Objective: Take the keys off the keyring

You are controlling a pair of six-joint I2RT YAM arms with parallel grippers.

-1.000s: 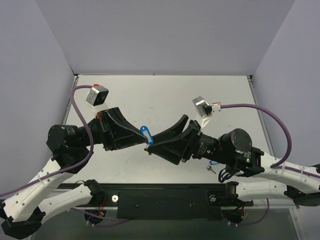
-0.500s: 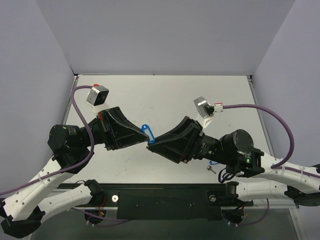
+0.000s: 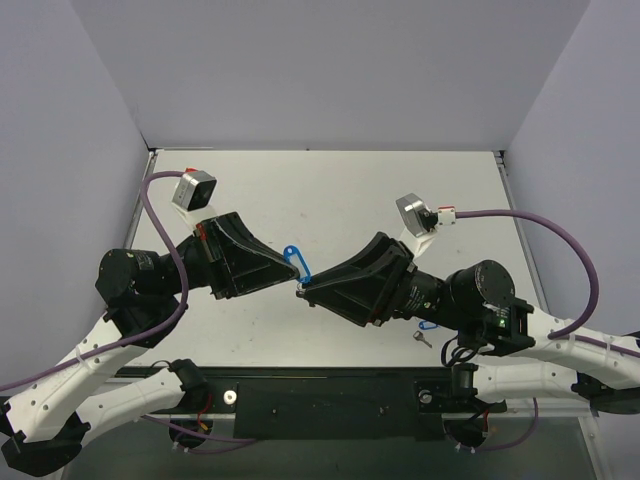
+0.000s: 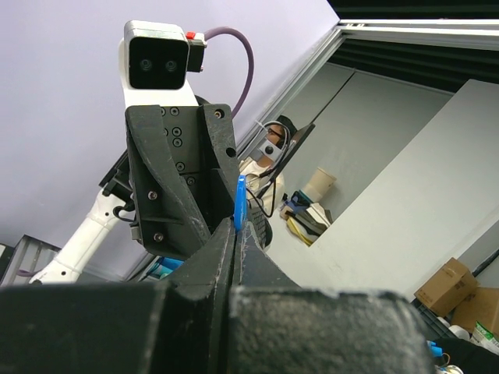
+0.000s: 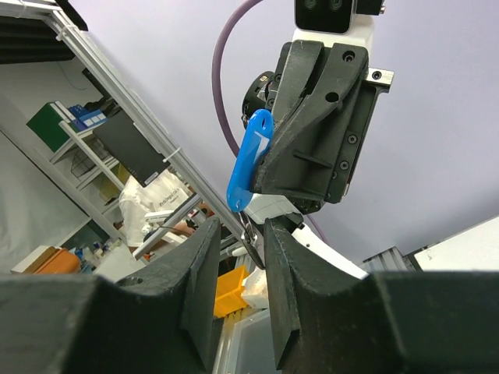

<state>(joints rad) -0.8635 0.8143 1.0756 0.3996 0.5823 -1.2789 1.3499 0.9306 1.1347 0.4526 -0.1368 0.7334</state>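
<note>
My left gripper (image 3: 284,266) is shut on the blue tag (image 3: 297,262) of the keyring and holds it above the table. The tag shows edge-on between its jaws in the left wrist view (image 4: 239,204). In the right wrist view the tag (image 5: 250,162) sticks out of the left gripper, and the thin ring with a silver key (image 5: 253,240) hangs under it. My right gripper (image 3: 303,291) faces the left one. Its jaws stand a little apart, with the hanging key between the fingertips (image 5: 269,234). Another silver key (image 3: 423,337) with a blue tag lies on the table, partly under my right arm.
The white table (image 3: 330,190) has a raised rim at the left and right edges. Grey walls stand on three sides. The black base bar (image 3: 330,400) runs along the near edge.
My right gripper has rolled and brought its jaws closer together around the hanging key. The blue tag has tilted slightly. My left gripper has stayed put.
</note>
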